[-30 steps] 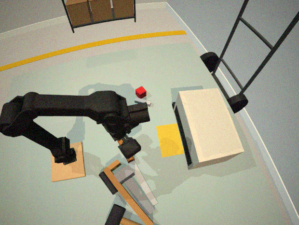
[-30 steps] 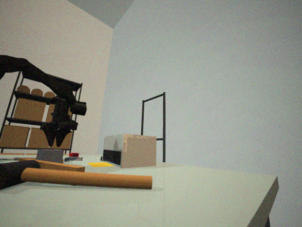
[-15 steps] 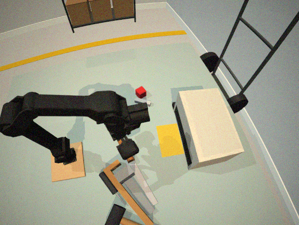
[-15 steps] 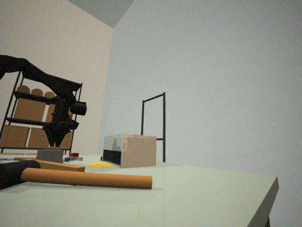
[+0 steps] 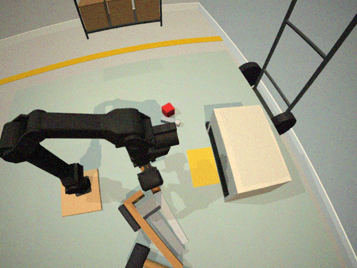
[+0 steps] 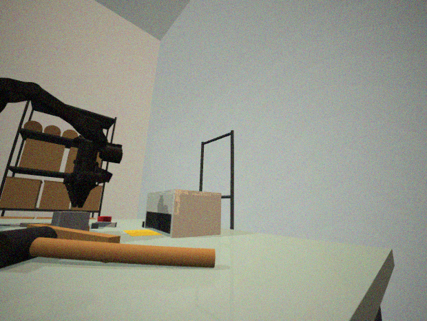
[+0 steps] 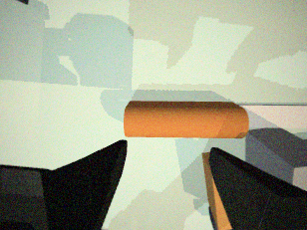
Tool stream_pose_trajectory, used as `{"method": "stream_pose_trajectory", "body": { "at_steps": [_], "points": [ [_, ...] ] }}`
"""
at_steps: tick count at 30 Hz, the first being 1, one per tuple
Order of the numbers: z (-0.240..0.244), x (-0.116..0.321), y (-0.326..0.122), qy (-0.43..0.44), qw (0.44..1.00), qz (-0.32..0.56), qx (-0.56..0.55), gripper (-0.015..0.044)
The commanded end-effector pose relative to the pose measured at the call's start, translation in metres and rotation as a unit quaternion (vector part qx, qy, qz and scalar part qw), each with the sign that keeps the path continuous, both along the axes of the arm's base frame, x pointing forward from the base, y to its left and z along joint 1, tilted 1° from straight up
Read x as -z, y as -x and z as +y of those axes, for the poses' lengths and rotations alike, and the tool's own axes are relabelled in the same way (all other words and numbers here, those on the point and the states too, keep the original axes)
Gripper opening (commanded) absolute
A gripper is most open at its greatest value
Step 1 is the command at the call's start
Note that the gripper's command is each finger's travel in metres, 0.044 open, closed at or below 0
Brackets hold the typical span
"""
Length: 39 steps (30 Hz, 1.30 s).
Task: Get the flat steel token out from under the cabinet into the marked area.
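gripper: part-open, empty
token: not visible, presumably under cabinet
orange handle: lies along finger-opening direction
risk: descending unturned, fingertips may strike handle; wooden bar could snag finger

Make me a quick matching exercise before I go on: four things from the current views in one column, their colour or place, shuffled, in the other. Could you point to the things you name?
1. cube (image 5: 168,109) (image 6: 104,218)
2. marked area (image 5: 202,167) (image 6: 142,233)
3. cabinet (image 5: 254,149) (image 6: 196,213)
4. gripper (image 5: 150,178) (image 6: 80,206) (image 7: 167,149)

A. open, above the table
B. pale box with a dark slot low on one side
C. red
D. yellow, flat on the table

Pairs: 1-C, 2-D, 3-B, 4-A
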<state>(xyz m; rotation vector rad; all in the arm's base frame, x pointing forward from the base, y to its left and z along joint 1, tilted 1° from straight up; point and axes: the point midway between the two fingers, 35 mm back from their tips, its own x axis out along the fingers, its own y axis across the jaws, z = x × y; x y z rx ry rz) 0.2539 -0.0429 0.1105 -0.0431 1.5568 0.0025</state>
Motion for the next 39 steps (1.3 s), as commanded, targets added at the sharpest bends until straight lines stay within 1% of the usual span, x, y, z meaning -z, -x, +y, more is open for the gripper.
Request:
{"method": "stream_pose_trajectory", "body": {
  "at_steps": [1,39],
  "points": [
    [0.0007,-0.0003,0.0001,-0.003,1.000,0.000,0.018,0.0270],
    [0.0000,-0.0003,0.0000,-0.005,0.986,-0.004,0.168,0.0270]
  ]
}}
